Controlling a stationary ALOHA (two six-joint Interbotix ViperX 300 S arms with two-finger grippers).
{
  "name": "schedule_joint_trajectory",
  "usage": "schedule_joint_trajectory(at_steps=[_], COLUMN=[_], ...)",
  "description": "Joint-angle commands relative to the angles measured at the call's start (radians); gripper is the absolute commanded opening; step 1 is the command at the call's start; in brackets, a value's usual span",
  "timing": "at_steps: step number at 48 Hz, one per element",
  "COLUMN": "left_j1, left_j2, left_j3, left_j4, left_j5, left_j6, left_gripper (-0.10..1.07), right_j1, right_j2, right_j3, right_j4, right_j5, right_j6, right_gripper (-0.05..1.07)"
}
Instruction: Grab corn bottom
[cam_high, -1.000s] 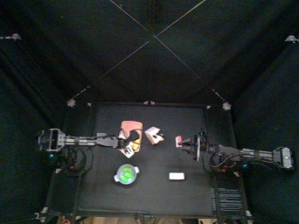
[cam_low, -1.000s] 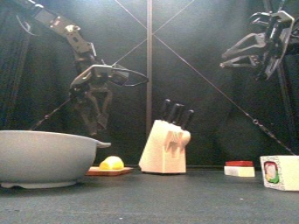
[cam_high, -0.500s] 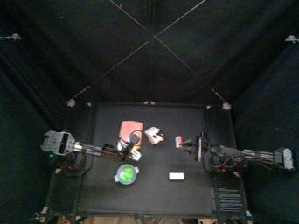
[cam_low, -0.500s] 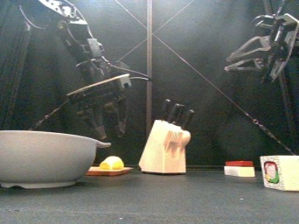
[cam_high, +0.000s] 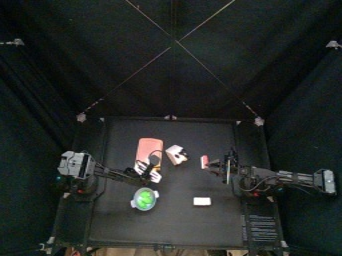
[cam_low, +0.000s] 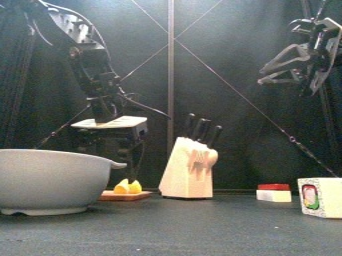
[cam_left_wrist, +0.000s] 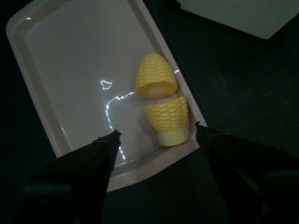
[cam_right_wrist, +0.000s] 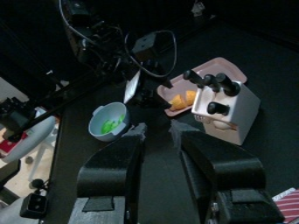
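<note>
The corn (cam_left_wrist: 160, 98) is seen in the left wrist view as two stubby yellow pieces lying end to end on a pale pink tray (cam_left_wrist: 70, 79), close against the tray's rim. The piece at about 12 o'clock of the pair shows its pale cut face; the other piece (cam_left_wrist: 167, 118) sits just beside it at 6 o'clock, nearer the jaws. The one nearer the jaws is the bottom piece.

The left end effector (cam_left_wrist: 162, 150) is held wide, its jaws standing either side of the nearer piece and not yet touching it. Nothing is gripped, so the grab is judged not yet made; what remains is the last descent, the closing of the jaws and the lift. In the front view the left end effector (cam_low: 107, 128) hangs above the corn (cam_low: 127, 186), which lies just to the right of a grey bowl (cam_low: 51, 178).

The right end effector (cam_right_wrist: 176, 171) is held apart and empty, resting high at the counter's (cam_high: 221, 215) 3 o'clock side.

In the top view the tray (cam_high: 147, 150) shows plainly, but the corn is mostly hidden under the left end effector. A knife block (cam_low: 190, 168) stands just beside the tray. A white cube (cam_low: 319, 197) is cut off at the front view's edge.
</note>
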Motion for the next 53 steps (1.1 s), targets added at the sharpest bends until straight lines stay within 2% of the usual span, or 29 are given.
schedule_joint_trajectory(at_steps=[1,35,40,53], left_j1=[0.009,0.052,0.052,0.051], left_j2=[-0.005,0.038,0.040,0.038], left_j3=[-0.025,-0.043,-0.044,-0.041], left_j4=[0.005,0.003,0.003,0.003], left_j5=[-0.003,-0.069,-0.071,-0.071], left_j6=[-0.005,-0.006,-0.006,-0.006], left_gripper=[0.98,0.96,0.91,0.65], right_j1=[-0.009,-0.040,-0.044,-0.048], right_j2=[0.011,0.011,0.011,0.011], right_j3=[-0.008,0.000,0.002,0.003], right_j4=[0.000,-0.003,-0.002,-0.003], right_j5=[-0.002,0.000,0.000,0.000], right_j6=[-0.003,-0.002,-0.002,-0.002], right_gripper=[0.70,0.70,0.70,0.70])
